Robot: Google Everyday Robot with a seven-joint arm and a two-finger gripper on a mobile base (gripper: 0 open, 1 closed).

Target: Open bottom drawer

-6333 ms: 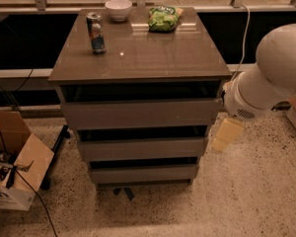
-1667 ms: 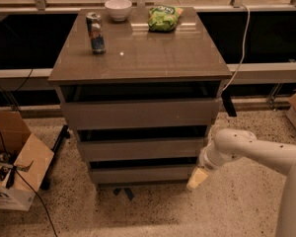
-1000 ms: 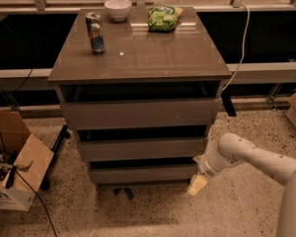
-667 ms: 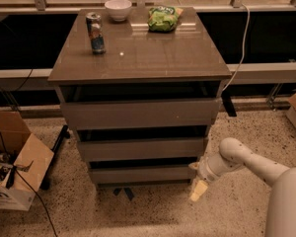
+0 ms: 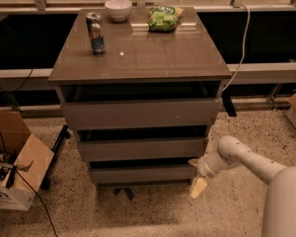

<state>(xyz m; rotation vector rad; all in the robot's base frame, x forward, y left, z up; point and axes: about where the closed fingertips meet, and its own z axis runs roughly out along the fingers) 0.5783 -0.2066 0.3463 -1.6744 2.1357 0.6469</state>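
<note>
End effector (image 5: pixel 195 175) by bottom drawer (image 5: pixel 143 174) right end (interior hidden); arm (image 5: pixel 266 169) cut off lower right.

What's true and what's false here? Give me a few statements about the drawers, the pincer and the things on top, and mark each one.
1. The pincer is low down, beside the picture-right end of the bottom drawer. True.
2. The bottom drawer is pulled far out with its tray showing. False: no tray shows, only a dark gap above its front.
3. A white bowl stands at the back of the cabinet top. True.
4. The can lies on its side against the green bag. False: it stands upright, apart from the bag.
</note>
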